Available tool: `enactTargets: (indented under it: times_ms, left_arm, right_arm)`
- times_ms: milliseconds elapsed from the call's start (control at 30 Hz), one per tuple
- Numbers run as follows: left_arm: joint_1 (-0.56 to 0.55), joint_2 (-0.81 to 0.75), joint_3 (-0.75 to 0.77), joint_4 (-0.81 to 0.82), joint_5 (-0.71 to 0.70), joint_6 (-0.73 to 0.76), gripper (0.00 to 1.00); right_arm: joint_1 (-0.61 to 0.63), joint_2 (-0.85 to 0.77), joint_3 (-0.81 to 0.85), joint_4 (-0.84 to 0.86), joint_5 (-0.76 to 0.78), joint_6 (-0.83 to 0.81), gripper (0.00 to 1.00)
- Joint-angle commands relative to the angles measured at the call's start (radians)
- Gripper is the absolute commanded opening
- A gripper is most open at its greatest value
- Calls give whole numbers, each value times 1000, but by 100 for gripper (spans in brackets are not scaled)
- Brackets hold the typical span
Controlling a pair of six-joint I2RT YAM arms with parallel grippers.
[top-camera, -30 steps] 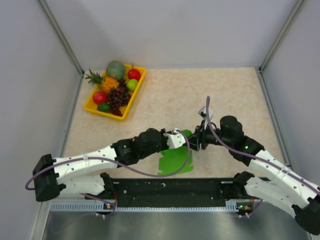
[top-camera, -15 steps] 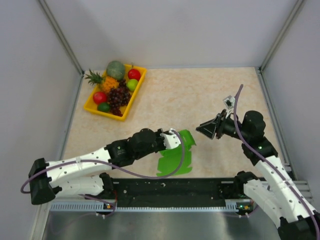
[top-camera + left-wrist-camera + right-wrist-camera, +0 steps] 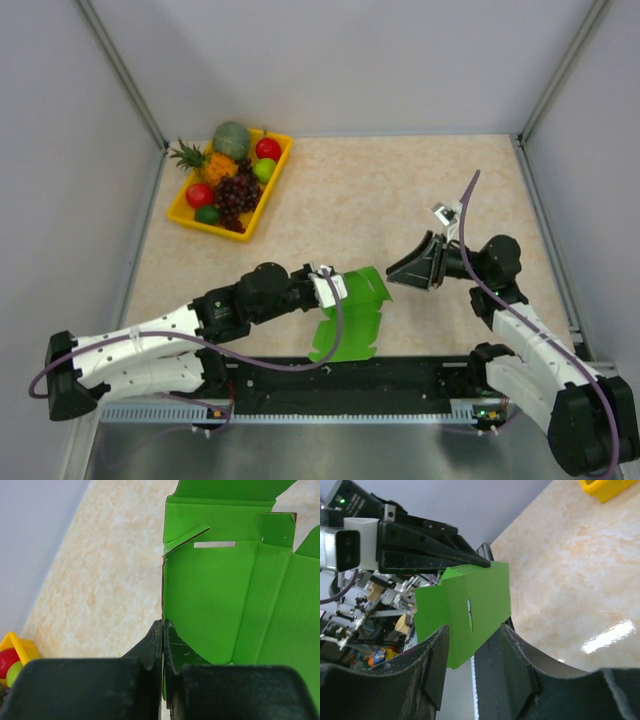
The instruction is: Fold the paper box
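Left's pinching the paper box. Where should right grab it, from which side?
Probably the free flap edge of the paper box farthest from the left gripper, approached from the right: that side is raised, unobstructed and faces the open right gripper.

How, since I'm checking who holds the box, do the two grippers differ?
The left gripper is shut, pinching the edge of the green paper box; the right gripper is open and grips nothing. The left gripper meets the box from its left; the right gripper points at it from the right. Both have black fingers.
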Motion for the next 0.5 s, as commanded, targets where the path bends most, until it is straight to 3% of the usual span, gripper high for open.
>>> enactTargets:
  times_ms: [0,367,433,467]
  left_arm:
    - [-4,-22,-1,68,38,1,0]
    - [-4,4,20,47,33,7,0]
    - [-4,25,37,32,25,4,0]
    - [-4,30,43,21,25,4,0]
  right_arm:
    - [26,21,-11,228,-60,104,45]
    - [131,29,-14,210,-30,72,42]
    - [154,21,1,149,-14,35,43]
    - [164,6,15,20,13,-43,44]
